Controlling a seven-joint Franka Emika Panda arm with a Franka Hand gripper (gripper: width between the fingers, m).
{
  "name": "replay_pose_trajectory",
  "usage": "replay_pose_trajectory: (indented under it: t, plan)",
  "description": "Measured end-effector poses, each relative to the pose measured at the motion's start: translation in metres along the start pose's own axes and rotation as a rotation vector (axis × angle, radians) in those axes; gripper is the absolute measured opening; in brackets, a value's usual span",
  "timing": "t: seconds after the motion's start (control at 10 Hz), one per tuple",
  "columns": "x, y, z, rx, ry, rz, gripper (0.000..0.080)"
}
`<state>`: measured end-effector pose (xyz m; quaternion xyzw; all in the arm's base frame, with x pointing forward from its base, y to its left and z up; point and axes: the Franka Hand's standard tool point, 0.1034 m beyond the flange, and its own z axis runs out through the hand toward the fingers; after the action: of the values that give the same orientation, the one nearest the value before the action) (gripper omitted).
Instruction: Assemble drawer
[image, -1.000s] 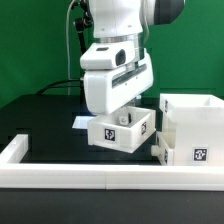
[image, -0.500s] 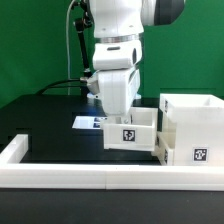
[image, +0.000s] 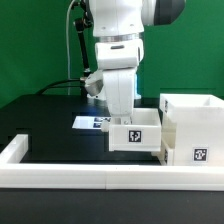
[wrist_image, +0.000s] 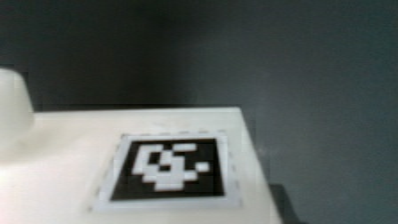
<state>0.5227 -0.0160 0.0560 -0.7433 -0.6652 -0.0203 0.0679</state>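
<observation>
In the exterior view my gripper (image: 122, 117) points down and is shut on the rim of a small white open-top tray (image: 136, 134), which hangs level just above the table with its tag facing the camera. The tray's right end touches or nearly touches the big white shell (image: 192, 128) at the exterior view's right. A second tagged white part (image: 160, 151) shows low against the shell's left side, partly hidden by the held tray. The wrist view shows a white face of the tray (wrist_image: 71, 150) with its tag (wrist_image: 169, 170), blurred; my fingertips are not visible there.
The long low white rail (image: 90, 176) runs along the front and turns back at the exterior view's left (image: 14, 150). The marker board (image: 90, 122) lies flat behind the arm. A black cable hangs behind the arm.
The gripper and the held tray have turned almost on the spot. The tray has turned from cornerwise to square to the camera.
</observation>
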Motion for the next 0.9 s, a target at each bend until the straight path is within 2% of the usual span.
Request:
replay_pose_trajectory:
  t: [0.1, 0.2, 0.4, 0.6, 0.8, 0.9]
  plan:
    - [-0.0002, 0.0013, 0.0003, -0.009, 0.000, 0.000, 0.0044]
    - [-0.0002, 0.0012, 0.0007, -0.006, 0.001, 0.000, 0.0044]
    - [0.0011, 0.0045, 0.0003, -0.034, 0.001, -0.003, 0.0044]
    - [0.0010, 0.0050, -0.0001, -0.034, 0.001, -0.002, 0.0044]
    - [0.0007, 0.0059, 0.0016, -0.064, 0.002, -0.001, 0.0044]
    - [0.0005, 0.0049, 0.0022, -0.059, 0.002, 0.000, 0.0044]
